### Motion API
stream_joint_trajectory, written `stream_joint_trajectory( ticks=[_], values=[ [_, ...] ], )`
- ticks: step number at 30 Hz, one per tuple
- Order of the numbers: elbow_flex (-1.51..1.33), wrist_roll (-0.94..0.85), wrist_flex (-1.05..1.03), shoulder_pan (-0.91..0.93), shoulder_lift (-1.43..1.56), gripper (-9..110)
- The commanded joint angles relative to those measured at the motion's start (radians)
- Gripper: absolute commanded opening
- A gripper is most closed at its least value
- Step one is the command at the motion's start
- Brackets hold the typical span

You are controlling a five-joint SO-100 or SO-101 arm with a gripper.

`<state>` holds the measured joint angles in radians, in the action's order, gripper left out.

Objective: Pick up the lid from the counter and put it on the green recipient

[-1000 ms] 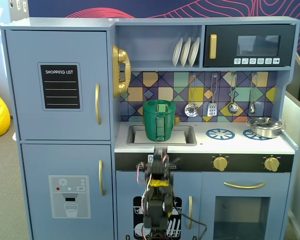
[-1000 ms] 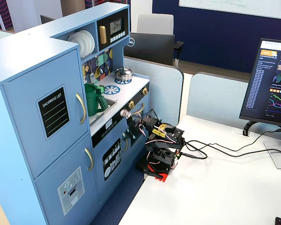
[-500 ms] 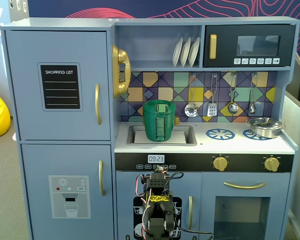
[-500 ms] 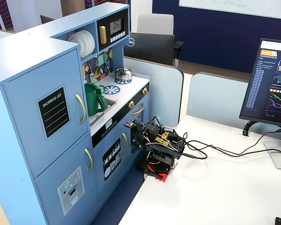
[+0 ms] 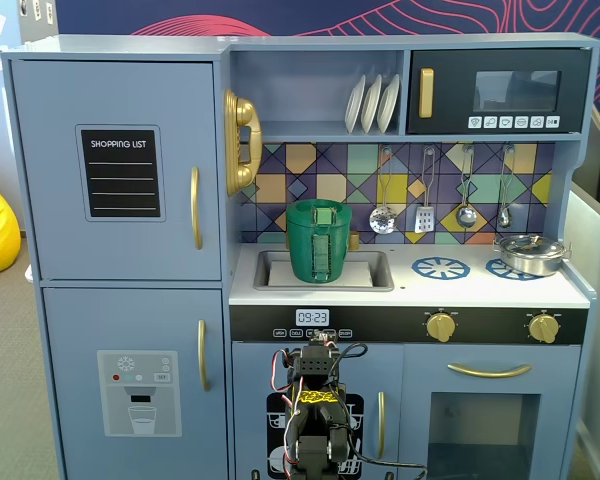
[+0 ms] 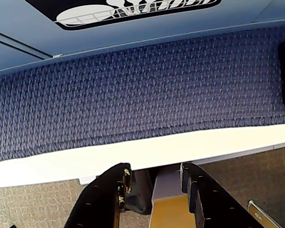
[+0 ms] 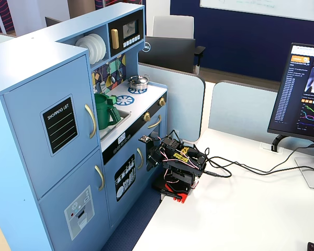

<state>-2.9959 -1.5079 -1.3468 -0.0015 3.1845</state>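
The tall dark-green recipient (image 5: 318,248) stands in the recessed sink of the white counter (image 5: 480,288); it also shows in the other fixed view (image 7: 104,111). Its top is open, with no lid on it. No lid lies on the counter itself. My gripper (image 6: 155,168) is open and empty, well below counter height. It hangs past the white table edge (image 6: 61,164), pointing down at blue carpet. The folded arm (image 7: 178,162) sits on the white table in front of the kitchen.
A steel pot (image 5: 530,252) stands on the right burner ring, with a bare blue ring (image 5: 440,267) to its left. Utensils hang on the tiled back wall. A monitor (image 7: 303,89) and cables (image 7: 240,168) are on the table behind the arm.
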Motion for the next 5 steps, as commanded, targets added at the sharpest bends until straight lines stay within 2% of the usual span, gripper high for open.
stream_joint_trajectory(
  ticks=[1,5],
  values=[
    [0.000,-0.002,-0.186,0.008,-0.006,4],
    [0.000,-0.002,-0.186,0.008,-0.006,4]
  ],
)
